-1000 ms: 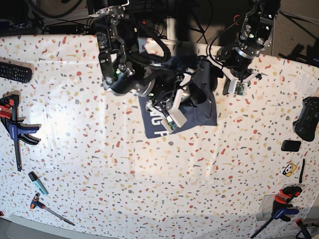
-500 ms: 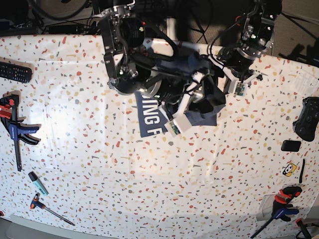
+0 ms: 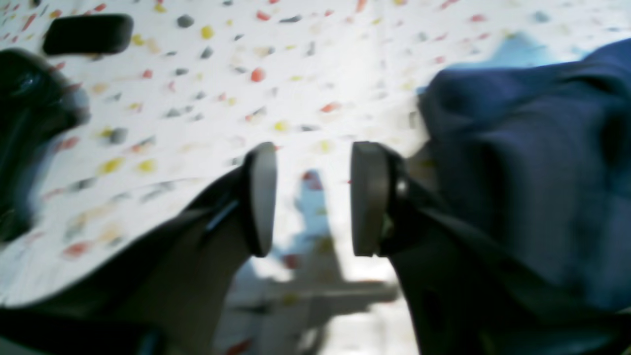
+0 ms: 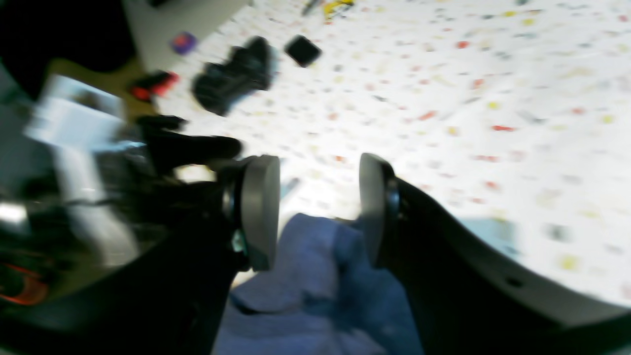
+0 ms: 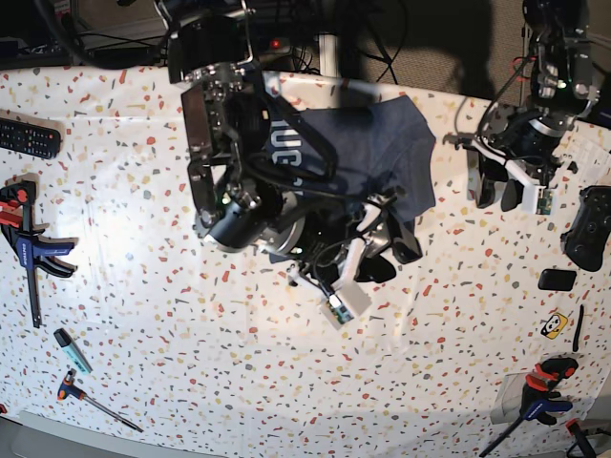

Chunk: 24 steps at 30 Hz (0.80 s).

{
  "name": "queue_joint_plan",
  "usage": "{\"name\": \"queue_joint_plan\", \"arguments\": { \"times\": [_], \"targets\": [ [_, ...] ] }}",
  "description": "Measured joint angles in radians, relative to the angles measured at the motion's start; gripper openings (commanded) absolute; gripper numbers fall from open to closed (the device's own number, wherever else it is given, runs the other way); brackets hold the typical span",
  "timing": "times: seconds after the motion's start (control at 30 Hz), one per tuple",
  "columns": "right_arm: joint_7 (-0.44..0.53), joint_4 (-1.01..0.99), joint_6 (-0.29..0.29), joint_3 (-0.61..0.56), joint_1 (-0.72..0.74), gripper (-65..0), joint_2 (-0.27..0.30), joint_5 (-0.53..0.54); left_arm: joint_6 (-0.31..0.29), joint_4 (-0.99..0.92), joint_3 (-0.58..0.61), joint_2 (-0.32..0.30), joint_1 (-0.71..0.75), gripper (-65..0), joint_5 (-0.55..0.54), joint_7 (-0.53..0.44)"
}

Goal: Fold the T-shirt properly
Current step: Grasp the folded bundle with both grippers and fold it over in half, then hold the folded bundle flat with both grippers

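The dark navy T-shirt (image 5: 368, 153) lies bunched in a rough fold at the back middle of the speckled table (image 5: 191, 363), with white lettering (image 5: 284, 143) showing on its left part. My right gripper (image 5: 391, 256) hovers at the shirt's near edge, open. In the right wrist view the right gripper (image 4: 315, 209) is empty, and blue T-shirt cloth (image 4: 315, 291) lies below its pads. My left gripper (image 5: 501, 196) stands to the right of the shirt, apart from it. The left wrist view shows the left gripper (image 3: 313, 197) open over bare table, the T-shirt (image 3: 532, 162) beside its right finger.
A black game controller (image 5: 587, 229) and a small black box (image 5: 557, 279) lie at the right edge. A remote (image 5: 29, 138) and a blue-and-red clamp (image 5: 29, 248) are at the left. A marker (image 5: 72, 350) and a second clamp (image 5: 539, 391) sit near the front.
My right gripper has opened, let go of the T-shirt and drawn back toward the front. The shirt still lies in about the same place. My left arm has swung right, away from the shirt.
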Motion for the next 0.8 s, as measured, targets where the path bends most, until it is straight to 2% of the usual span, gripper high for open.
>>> {"name": "queue_joint_plan", "arguments": {
  "times": [0.17, 0.23, 0.27, 0.33, 0.43, 0.5, 0.6, 0.67, 0.8],
  "targets": [
    [0.000, 0.000, -0.005, 0.031, 0.002, -55.0, 0.081, -0.055, -0.187, 0.047, 0.000, 0.006, 0.057, -46.7, -0.235, 0.037],
    [0.000, 0.000, -0.005, 0.048, 0.002, -61.5, 0.120, -0.062, -0.239, 0.047, 0.011, 0.004, 0.084, -49.4, -0.317, 0.082],
    [0.001, 0.000, -0.006, 0.056, 0.002, -64.4, 0.137, -0.063, -0.243, 0.046, 0.023, 0.002, 0.092, -51.7, -0.351, 0.109],
    [0.014, -0.018, -0.009, 0.067, 0.002, -65.0, 0.166, -0.056, -0.244, 0.046, 0.065, 0.000, 0.105, -56.2, -0.378, 0.127],
    [0.024, -0.107, -0.012, 0.069, 0.001, -65.0, 0.199, -0.062, -0.248, 0.042, 0.147, 0.000, 0.124, -60.3, -0.333, 0.111],
    [0.050, -0.166, -0.016, 0.070, -0.008, -65.0, 0.200, -0.088, -0.243, 0.025, 0.206, 0.001, 0.120, -60.3, -0.254, 0.083],
    [0.072, -0.222, -0.016, 0.069, -0.006, -65.0, 0.194, -0.145, -0.177, -0.022, 0.253, 0.003, 0.117, -60.3, -0.156, 0.003],
    [0.076, -0.232, -0.016, 0.069, -0.006, -65.0, 0.195, -0.165, -0.134, -0.082, 0.253, 0.003, 0.104, -60.3, -0.130, -0.010],
    [0.092, -0.235, -0.016, 0.069, -0.006, -65.0, 0.195, -0.163, -0.119, -0.188, 0.243, 0.000, 0.039, -60.3, -0.133, -0.010]
  ]
}}
